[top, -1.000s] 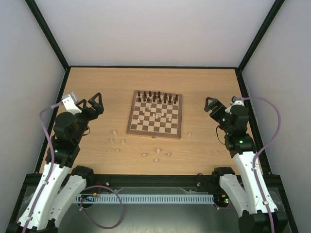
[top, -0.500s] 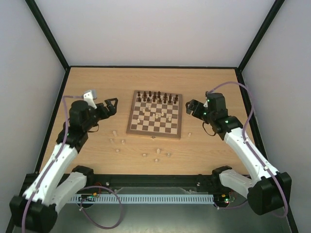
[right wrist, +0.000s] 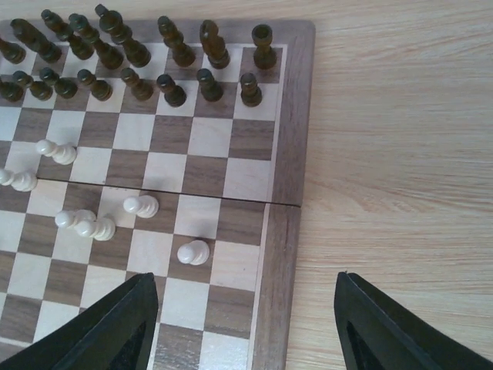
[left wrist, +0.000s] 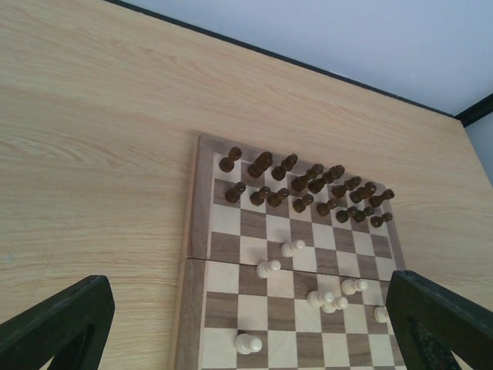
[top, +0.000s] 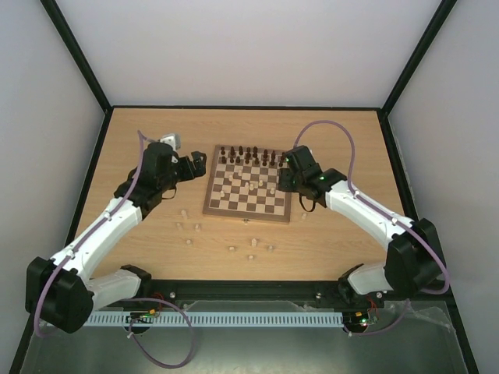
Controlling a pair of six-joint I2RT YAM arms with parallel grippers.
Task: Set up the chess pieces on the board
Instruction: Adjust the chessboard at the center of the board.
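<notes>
The board [top: 246, 216] lies mid-table, with dark pieces [top: 251, 156] on its two far rows. Several pale chess pieces [top: 251, 185] stand scattered on its middle squares, and more [top: 231, 249] lie on the table in front of it. My left gripper [top: 197, 161] hovers open at the board's left edge. Its wrist view shows the board [left wrist: 192, 254] and pale pieces [left wrist: 268, 268] below its spread fingers [left wrist: 62, 324]. My right gripper [top: 287, 171] is open over the board's right edge [right wrist: 285, 231]. A pale pawn [right wrist: 192, 252] stands just ahead of its empty jaws.
One pale piece [top: 303, 216] lies off the board's near right corner, and a loose group [top: 187, 227] lies off the near left corner. Dark frame rails and grey walls bound the table [top: 351, 140] on three sides.
Both arms have reached down and inward from the table's sides to the board's left and right edges. No chess piece has moved.
</notes>
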